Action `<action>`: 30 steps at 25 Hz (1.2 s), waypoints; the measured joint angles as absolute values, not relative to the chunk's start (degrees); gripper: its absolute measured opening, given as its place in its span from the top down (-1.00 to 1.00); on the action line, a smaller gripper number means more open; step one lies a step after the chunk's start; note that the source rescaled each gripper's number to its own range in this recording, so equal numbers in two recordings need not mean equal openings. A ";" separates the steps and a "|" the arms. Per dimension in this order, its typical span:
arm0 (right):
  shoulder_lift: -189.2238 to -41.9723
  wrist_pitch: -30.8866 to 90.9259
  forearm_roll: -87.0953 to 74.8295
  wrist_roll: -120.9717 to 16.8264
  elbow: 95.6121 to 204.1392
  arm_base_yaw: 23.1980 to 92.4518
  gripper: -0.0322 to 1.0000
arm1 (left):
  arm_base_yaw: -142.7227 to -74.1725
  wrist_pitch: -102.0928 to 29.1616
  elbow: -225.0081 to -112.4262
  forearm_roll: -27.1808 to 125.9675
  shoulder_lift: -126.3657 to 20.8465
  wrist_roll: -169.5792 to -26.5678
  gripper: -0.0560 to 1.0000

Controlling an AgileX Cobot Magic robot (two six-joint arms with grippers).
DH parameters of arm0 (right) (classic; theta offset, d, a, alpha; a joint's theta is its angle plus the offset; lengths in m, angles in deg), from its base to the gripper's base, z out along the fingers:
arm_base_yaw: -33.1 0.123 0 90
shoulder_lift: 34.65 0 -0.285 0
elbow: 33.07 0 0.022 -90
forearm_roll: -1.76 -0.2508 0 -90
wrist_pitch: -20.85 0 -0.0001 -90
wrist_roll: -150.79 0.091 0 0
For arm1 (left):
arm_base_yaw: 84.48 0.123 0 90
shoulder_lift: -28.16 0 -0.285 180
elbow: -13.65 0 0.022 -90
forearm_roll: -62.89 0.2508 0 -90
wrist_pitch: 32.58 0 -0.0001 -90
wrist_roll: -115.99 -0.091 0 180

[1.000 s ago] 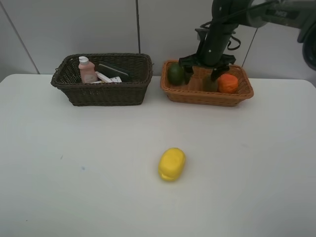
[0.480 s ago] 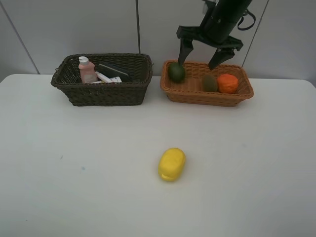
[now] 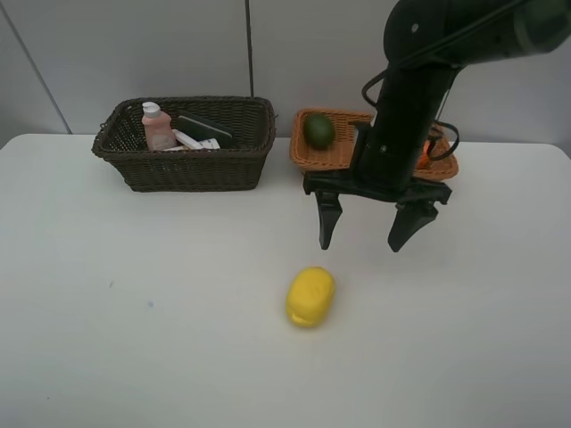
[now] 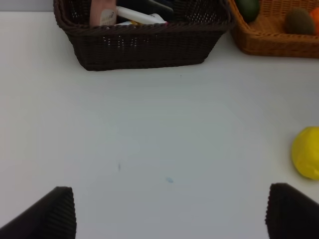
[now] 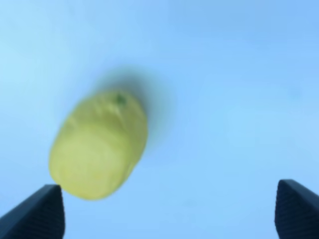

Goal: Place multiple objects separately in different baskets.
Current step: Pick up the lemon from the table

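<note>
Yellow lemon [image 3: 310, 296] alone on table [image 3: 134, 339]; right tool [image 3: 367, 239] agape above.

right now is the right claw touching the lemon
Apart. The exterior high view shows bare table between the open right claw and the lemon.
</note>
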State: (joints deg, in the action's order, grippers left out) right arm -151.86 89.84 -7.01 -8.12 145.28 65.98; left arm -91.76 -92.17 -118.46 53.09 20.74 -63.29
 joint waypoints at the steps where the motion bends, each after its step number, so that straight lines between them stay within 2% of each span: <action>1: -151.81 88.77 -7.01 -7.35 144.09 67.69 -1.00 | -91.76 -92.17 -118.46 53.09 20.74 -63.29 -1.00; 5: -151.81 84.96 -7.28 -4.32 142.00 74.12 -1.00 | -91.76 -92.17 -118.46 53.09 20.74 -63.29 -1.00; 9: -151.81 83.10 -7.68 -2.09 142.00 76.77 -1.00 | -91.76 -92.17 -118.46 53.09 20.74 -63.29 -1.00; 20: -151.81 76.25 -7.80 5.18 141.94 76.91 -1.00 | -91.76 -92.07 -118.46 52.69 20.74 -63.29 -1.00; 30: -154.26 75.83 -7.50 8.99 141.88 76.91 -1.00 | -91.76 -92.07 -118.46 52.69 20.74 -63.29 -1.00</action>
State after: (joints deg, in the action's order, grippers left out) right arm -154.26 75.83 -7.50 8.99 141.88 76.91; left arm -91.76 -92.07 -118.46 52.69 20.74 -63.29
